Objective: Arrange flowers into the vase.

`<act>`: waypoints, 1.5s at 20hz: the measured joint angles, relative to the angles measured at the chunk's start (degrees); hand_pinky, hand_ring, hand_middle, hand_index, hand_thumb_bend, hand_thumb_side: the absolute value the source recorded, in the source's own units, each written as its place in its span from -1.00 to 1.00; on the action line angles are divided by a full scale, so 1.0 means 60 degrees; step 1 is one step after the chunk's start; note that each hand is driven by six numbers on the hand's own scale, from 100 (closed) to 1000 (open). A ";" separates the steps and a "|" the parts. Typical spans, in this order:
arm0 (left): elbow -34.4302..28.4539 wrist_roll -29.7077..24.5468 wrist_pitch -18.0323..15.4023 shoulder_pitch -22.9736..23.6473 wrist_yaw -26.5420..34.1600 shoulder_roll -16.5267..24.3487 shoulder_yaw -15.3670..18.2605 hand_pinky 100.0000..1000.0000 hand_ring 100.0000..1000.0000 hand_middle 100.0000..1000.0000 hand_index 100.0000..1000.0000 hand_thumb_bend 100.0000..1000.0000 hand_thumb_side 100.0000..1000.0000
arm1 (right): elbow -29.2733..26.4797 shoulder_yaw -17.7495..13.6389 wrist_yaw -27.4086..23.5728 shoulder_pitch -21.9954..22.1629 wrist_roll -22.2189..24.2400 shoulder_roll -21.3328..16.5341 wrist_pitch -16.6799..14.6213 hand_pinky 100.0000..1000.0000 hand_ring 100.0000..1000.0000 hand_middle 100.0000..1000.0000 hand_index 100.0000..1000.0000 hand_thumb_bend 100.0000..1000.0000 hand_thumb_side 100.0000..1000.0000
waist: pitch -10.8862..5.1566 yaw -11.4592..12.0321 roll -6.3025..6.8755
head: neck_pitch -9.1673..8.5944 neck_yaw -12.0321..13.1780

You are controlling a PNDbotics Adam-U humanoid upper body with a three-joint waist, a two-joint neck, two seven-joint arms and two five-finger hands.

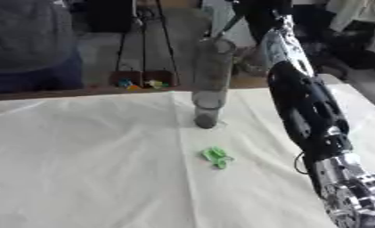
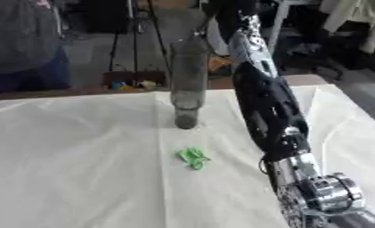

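White cloth (image 1: 89,160) covers the bench, wide and bare on the left. One small green piece (image 1: 217,157) lies mid-cloth. Just behind it stands one tall clear glass vase (image 1: 210,84), upright, near the bench's far edge. The right arm (image 1: 307,111) reaches past the vase's right side; its fingers cannot be made out.

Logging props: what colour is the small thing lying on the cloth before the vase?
Bright green, clearest in the left eye view.
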 measured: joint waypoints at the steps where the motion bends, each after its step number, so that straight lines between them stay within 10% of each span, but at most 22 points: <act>1: 0.0007 -0.0004 0.0004 0.0000 0.0000 0.0000 0.0000 -0.01 -0.28 -0.53 0.10 0.21 0.98 | 0.0045 0.0049 0.0015 -0.0032 0.0084 0.0036 -0.0009 -1.00 -1.00 -1.00 -1.00 -1.00 0.89 | 0.0000 0.0007 -0.0007 | 0.0000 -0.0007; 30: 0.0051 -0.0013 0.0009 -0.0003 -0.0001 -0.0001 -0.0001 -0.01 -0.28 -0.53 0.10 0.21 0.98 | 0.0958 -0.0564 0.1753 -0.0271 -0.0687 -0.0080 -0.0239 -1.00 -1.00 -1.00 -1.00 -1.00 0.89 | -0.0051 0.0056 0.0033 | -0.0004 -0.0079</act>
